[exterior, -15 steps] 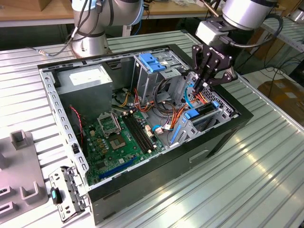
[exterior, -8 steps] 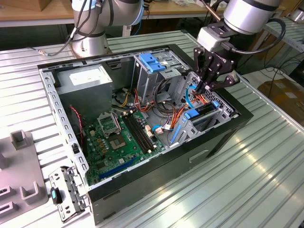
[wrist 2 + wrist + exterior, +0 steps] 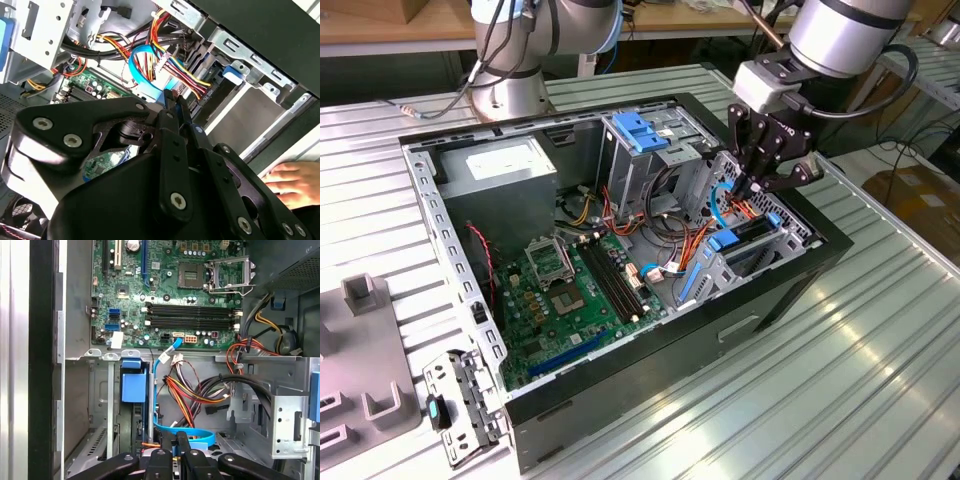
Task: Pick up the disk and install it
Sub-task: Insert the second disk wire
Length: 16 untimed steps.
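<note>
Disk sits edge-up in the drive bay at the front of the open computer case, its blue rail tab showing at the bay's mouth in the first wrist view. Right over it hangs the gripper – in both wrist views its thin black fingers lie closed on what looks like a thin cable, tips just beside the disk's blue rail; whether they touch it I cannot tell. A person's hand rests by the case's outer wall in the second wrist view. Just past the bay runs a tangle of red, yellow and black cables with a light-blue data cable looping through. Beyond them lies the green motherboard flat on the case floor, and farther still – in the case's far corner – the grey power-supply box. A bare blue bracket sits on top of the upright drive cage.
</note>
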Available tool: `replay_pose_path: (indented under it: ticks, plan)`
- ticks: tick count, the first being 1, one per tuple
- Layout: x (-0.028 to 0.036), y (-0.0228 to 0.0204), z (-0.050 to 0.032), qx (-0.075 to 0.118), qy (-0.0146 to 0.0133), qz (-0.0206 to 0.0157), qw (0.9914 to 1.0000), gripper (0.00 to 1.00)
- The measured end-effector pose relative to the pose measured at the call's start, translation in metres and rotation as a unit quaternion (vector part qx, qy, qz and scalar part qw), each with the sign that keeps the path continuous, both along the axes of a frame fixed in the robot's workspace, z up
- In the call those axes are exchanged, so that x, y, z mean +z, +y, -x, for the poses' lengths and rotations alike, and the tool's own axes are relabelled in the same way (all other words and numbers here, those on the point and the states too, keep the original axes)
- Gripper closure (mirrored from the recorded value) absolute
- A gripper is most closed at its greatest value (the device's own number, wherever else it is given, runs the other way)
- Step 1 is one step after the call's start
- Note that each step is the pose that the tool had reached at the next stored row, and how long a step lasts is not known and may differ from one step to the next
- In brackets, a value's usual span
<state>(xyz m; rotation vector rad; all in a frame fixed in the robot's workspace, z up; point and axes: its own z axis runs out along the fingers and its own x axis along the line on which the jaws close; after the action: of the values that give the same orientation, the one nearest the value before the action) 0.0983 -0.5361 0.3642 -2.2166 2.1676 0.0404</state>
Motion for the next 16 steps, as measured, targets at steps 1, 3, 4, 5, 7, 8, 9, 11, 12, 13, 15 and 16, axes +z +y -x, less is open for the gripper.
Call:
replay_pose_path:
  ticks: [1,3,4,5,7,8,9,11,12,13,15,16]
  plan:
    - [-0.0002,-0.0017,0.0001,0.000,0.0000,0.0000,1.00000,0.84]
    - [-0.0007,-0.0046,0.0002,0.000,0.0000,-0.0001,1.00000,0.84]
    - [-0.0010,-0.0062,0.0003,0.000,0.0000,-0.0002,1.00000,0.84]
    - [-0.0014,-0.0084,0.0004,0.000,0.0000,-0.0003,1.00000,0.84]
    - [-0.0024,-0.0125,0.0009,0.000,0.0000,-0.0010,1.00000,0.84]
    - [-0.0033,-0.0154,0.0016,0.000,0.0000,-0.0013,1.00000,0.84]
    - [-0.0038,-0.0161,0.0022,0.000,0.0000,-0.0014,1.00000,0.84]
    - [-0.0051,-0.0179,0.0031,0.000,-0.0003,-0.0015,1.00000,0.84]
    - [-0.0055,-0.0191,0.0034,0.000,-0.0006,-0.0015,1.00000,0.84]
    - [-0.0060,-0.0209,0.0035,0.000,-0.0006,-0.0016,1.00000,0.84]
    - [-0.0068,-0.0233,0.0035,0.000,-0.0008,-0.0017,1.00000,0.84]
    - [-0.0073,-0.0245,0.0035,0.000,-0.0010,-0.0017,1.00000,0.84]
